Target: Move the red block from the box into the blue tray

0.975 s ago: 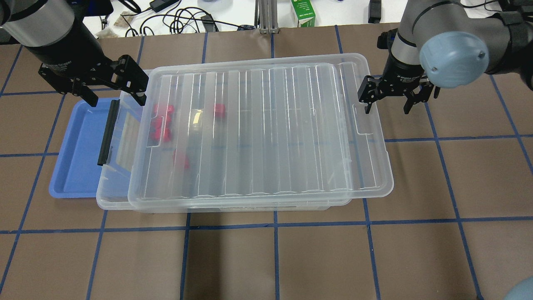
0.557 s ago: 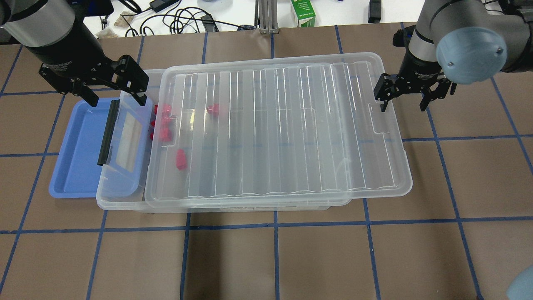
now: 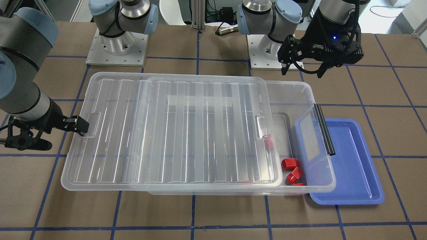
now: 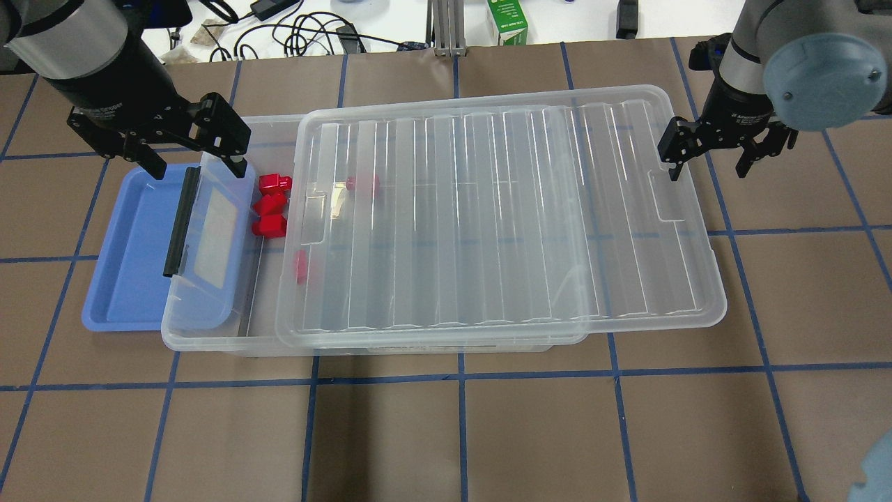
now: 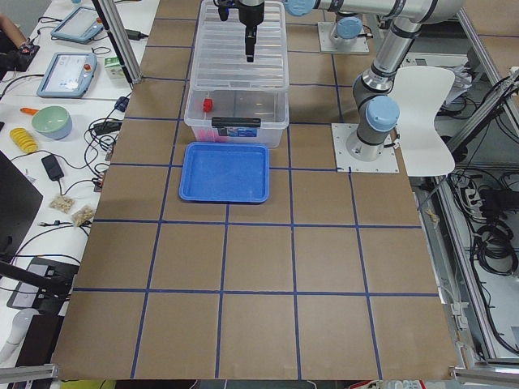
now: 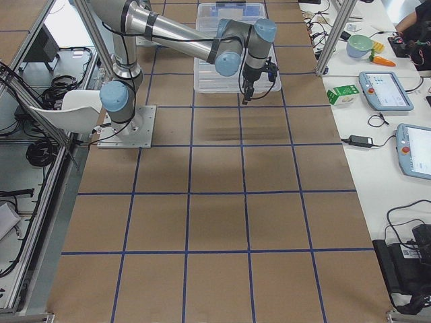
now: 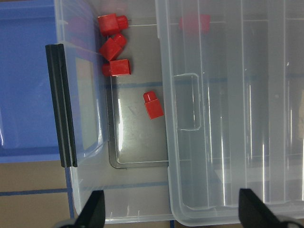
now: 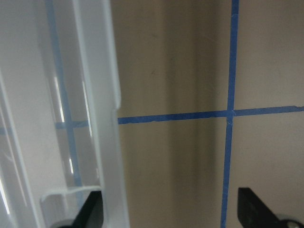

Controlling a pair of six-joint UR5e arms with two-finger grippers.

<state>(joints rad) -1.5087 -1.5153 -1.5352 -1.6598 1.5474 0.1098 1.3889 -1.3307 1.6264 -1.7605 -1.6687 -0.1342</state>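
Observation:
The box [image 4: 202, 340] is a clear bin with a black strip [image 4: 180, 222] on its left end. Its ribbed lid [image 4: 502, 223] is slid right, leaving the left end uncovered. The red block [image 4: 301, 266] lies alone on the box floor at the lid's edge, and shows bare in the left wrist view [image 7: 153, 104]. Three similar red blocks [image 4: 270, 204] cluster beside it. The blue tray [image 4: 132, 265] sits partly under the box's left end. My left gripper [image 4: 198, 164] is open and empty above that end. My right gripper [image 4: 707, 167] is open, one finger against the lid's right edge.
Another red block [image 4: 362, 185] lies under the lid. The lid overhangs the box on the right [image 3: 76, 156]. A green carton [image 4: 507, 21] and cables [image 4: 300, 28] lie beyond the table's far edge. The arm bases [image 3: 116, 43] stand on the robot's side.
The lid has slid further right along with my right gripper, and the cluster of red blocks is now uncovered. My left gripper has stayed in place.

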